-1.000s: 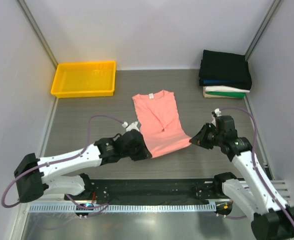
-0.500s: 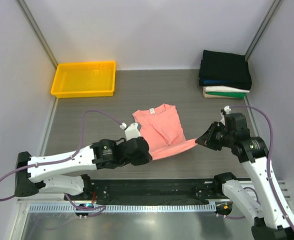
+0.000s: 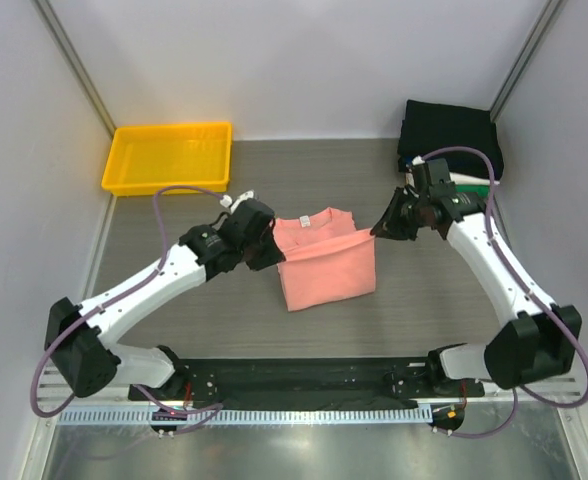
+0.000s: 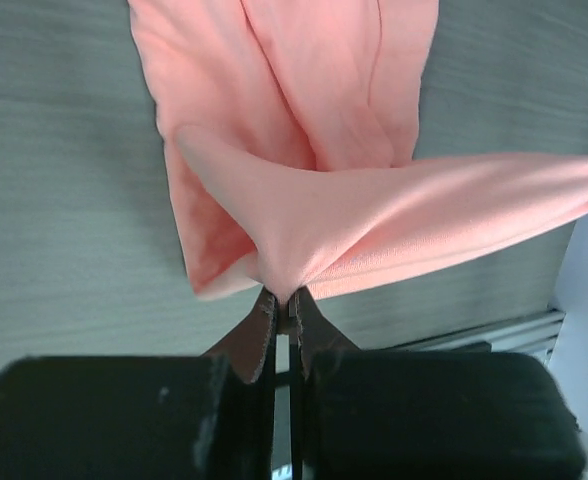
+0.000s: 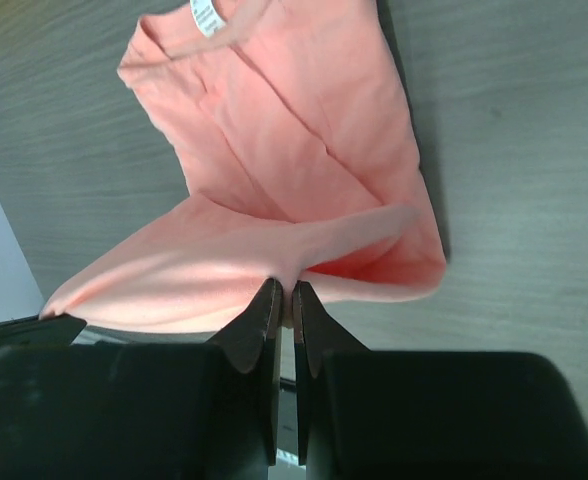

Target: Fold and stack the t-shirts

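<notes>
The left gripper's [image 4: 284, 300] fingers [image 4: 259, 340] were pressed nearly together, pinching a corner of the salmon-pink t-shirt [image 4: 304, 150] at their very tips. The right gripper [image 5: 284, 292] stood the same way, its fingers [image 5: 264, 330] clamped narrow on the opposite corner of the same edge. Between the two pinches the cloth ran as one taut, raised fold, lifted clear of the layer beneath it. In each wrist view the pink band left the fingertips and stretched sideways to the other gripper's dark tip at the frame's edge.

From above, the left gripper [image 3: 272, 255] held the fold's left end and the right gripper [image 3: 379, 230] its right end, a little nearer the far edge of the table [image 3: 424, 290]. The held edge had been doubled over toward the neck of the t-shirt [image 3: 324, 275]. The rest of the garment lay flat on the table beneath and beyond the fingers, with the collar and its white label pointing to the far edge. The shirt sat about mid-table, roughly centred between the left and right edges.

The stack of folded shirts [image 3: 454, 135] stood in the far right corner with a black shirt [image 3: 444, 125] on top, its near side partly hidden behind the right arm. The yellow tray [image 3: 174, 186] lay in the far left corner, well apart from the pink shirt.
</notes>
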Motion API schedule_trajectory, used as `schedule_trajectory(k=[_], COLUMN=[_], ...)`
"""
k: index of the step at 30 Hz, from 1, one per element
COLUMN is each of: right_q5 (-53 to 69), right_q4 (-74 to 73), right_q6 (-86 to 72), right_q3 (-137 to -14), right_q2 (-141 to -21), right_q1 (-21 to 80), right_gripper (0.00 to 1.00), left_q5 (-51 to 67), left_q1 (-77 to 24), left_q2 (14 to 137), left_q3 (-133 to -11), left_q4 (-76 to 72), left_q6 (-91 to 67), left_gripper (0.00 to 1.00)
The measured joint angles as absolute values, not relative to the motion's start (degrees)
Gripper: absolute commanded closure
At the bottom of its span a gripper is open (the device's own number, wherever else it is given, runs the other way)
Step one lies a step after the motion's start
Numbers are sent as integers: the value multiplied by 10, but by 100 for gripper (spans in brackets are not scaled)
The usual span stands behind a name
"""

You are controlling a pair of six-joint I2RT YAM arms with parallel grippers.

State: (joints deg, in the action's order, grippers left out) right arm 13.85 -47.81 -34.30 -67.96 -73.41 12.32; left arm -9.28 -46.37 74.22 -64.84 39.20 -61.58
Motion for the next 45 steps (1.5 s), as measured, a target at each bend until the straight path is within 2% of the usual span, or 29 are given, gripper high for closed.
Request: schedule_trajectory(k=[8,10,11,12,13,14,17,18,20,24,29,35,40,45], right_q5=[139,142,143,143,145,146,138,136,133,126,123,119,106,100], right_q4=[-447,-439,-443,-444,-442,-441,-459,-458,-458,-444,-378,-277,-227,-226], right_q6=[-327,-324,-324,-322,-322,-323,-316,-315,-311,-300,-301,-323,-359,-377], right_q3=[-802,-848,-881,-919,-952,-993,-1146,-1211,-1266,-1173,-905,-686,-604,-595], right_q2=[-912,-971,-1007,-1045,-1081,-1121,-1257,-1309,-1361,-1337,-1190,-1040,-995,-964], right_q1=[124,124,124,124,124,124,117,114,110,102,99,124,224,297], right_gripper=[99,99,95,84,62,31,16,15,13,12,13,16,16,11], left_q5=[11,44,62,73,89,101,129,132,133,134,130,116,112,102], left_q1=[-337,-300,-282,-265,-245,-225,-173,-162,-143,-134,-150,-176,-188,-188], left_q2=[848,896,925,954,994,1039,1207,1261,1341,1330,1182,1067,1058,1020], left_q3=[-701,-731,-750,-770,-798,-834,-1006,-1067,-1157,-1128,-967,-837,-761,-727], left_q4=[362,356,357,355,353,363,411,437,472,501,481,432,411,419], left_q6=[-547,-531,-522,-514,-502,-487,-452,-439,-424,-412,-413,-414,-415,-412], left_gripper=[100,96,90,83,60,51,32,32,30,28,28,31,31,32])
